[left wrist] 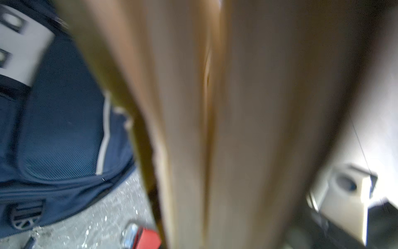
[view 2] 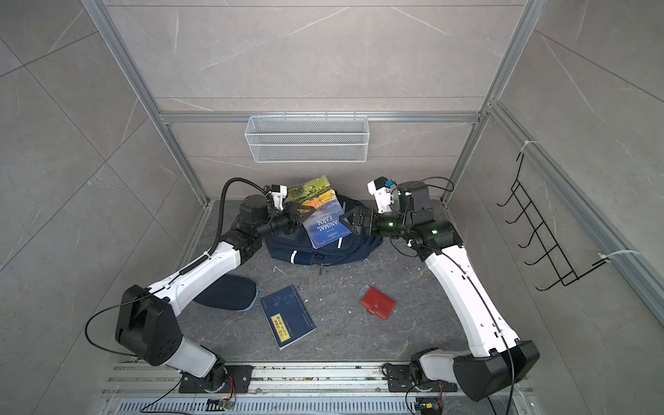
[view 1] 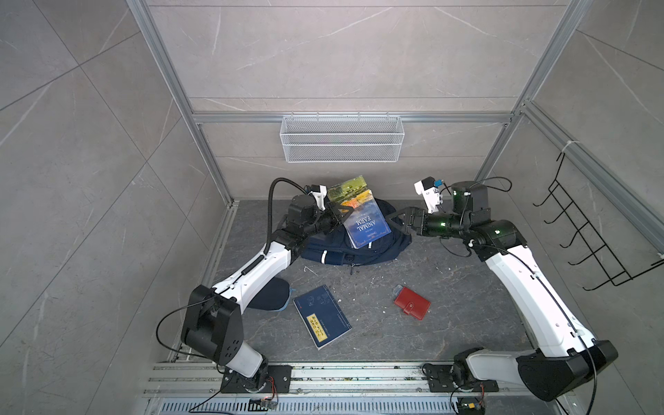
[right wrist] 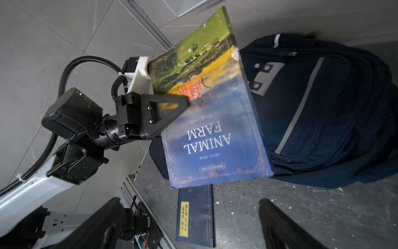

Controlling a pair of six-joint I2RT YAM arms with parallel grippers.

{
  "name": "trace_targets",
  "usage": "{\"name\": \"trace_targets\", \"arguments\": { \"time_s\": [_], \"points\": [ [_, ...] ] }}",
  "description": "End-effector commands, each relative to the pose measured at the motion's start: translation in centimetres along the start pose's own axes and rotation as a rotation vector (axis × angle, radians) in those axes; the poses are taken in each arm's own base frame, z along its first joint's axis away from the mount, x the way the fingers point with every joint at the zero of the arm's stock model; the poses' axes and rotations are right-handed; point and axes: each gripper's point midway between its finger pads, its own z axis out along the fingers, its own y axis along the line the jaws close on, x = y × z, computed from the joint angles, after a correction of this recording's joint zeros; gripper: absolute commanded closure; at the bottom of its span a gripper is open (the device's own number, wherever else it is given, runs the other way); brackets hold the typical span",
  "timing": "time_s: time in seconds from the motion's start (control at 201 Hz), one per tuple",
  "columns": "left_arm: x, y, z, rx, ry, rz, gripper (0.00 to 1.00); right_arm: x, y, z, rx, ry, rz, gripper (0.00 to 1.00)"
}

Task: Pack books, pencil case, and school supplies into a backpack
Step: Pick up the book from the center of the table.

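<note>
The yellow-green and blue book (view 1: 364,217) (view 2: 323,221) hangs tilted over the navy backpack (view 1: 359,251) (view 2: 323,253). My left gripper (view 1: 339,215) (right wrist: 186,101) is shut on the book's left edge. The book's blurred pages (left wrist: 215,129) fill the left wrist view. My right gripper (view 1: 393,220) (right wrist: 189,201) is open just right of the book, holding nothing. The navy book with the yellow label (view 1: 321,316) (right wrist: 195,215) lies flat at front. The pencil case (view 1: 275,294) is partly hidden under my left arm. The red case (view 1: 412,300) (left wrist: 148,239) and a tiny clear piece (view 1: 398,288) lie at front right.
A white wire basket (view 1: 341,138) hangs on the back wall. A black wire rack (view 1: 589,230) is fixed to the right wall. Aluminium frame posts stand at the back corners, and metal rails (view 1: 359,373) run along the front edge.
</note>
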Motion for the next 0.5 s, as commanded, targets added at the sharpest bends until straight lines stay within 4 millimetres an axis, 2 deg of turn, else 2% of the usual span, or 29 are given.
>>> {"name": "trace_targets", "arguments": {
  "time_s": [0.0, 0.159, 0.363, 0.493],
  "points": [
    [-4.7, -6.2, 0.2, 0.161, -0.2, 0.002, 1.0, -2.2, 0.6, -0.5, -0.04, -0.139, 0.117, 0.0],
    [-5.0, -7.9, 2.5, 0.235, -0.208, -0.019, 1.0, -2.7, 0.5, 1.1, -0.122, -0.171, 0.197, 0.0],
    [-4.9, -8.2, 4.4, 0.302, -0.218, -0.077, 1.0, -2.2, -1.7, 2.1, -0.07, -0.187, 0.261, 0.0],
    [-4.9, -8.5, 4.8, 0.33, -0.22, -0.08, 1.0, -1.4, -3.2, 2.5, -0.056, -0.199, 0.312, 0.0]
  ]
}}
